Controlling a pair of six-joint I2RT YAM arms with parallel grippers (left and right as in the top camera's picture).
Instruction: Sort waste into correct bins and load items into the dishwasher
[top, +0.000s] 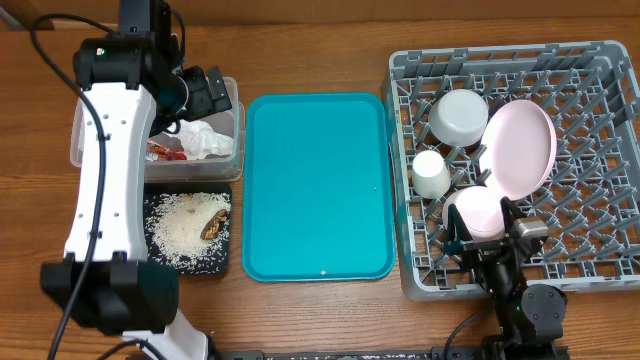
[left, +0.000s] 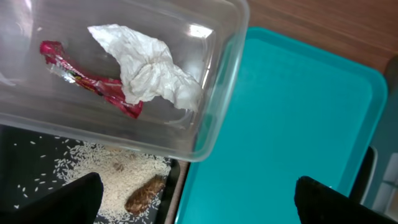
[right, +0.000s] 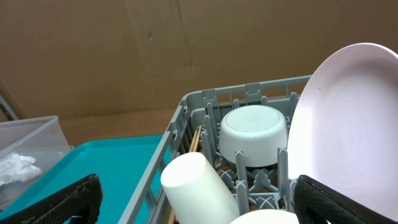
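When read against the task, appears to catch the closing step, with sorting and loading seemingly complete. Shows wrapper (left: 87, 81) and napkin (left: 149, 68) touching inside the tub (left: 217, 106), rice (top: 180, 235) with a brown chunk (left: 144, 194) on the black tray (top: 222, 260) just beside it. Shows whitish bowl (top: 459, 115), cup (top: 431, 173), plate (top: 520, 150) propped on edge, and pink bowl (top: 478, 212) all inside the rack (top: 600, 55), with the teal tray (top: 315, 185) between bins and rack. Places the left gripper (left: 199, 186) above the tub's corner nearest the teal tray, fingers spread wide, pinching nothing. Places the right gripper (right: 196, 193) low over the rack at the pink bowl, fingers equally spread and not closed on it. Calls next, in all likelihood, for keeping the right gripper still where it is, and for drawing the left gripper away from the tub.
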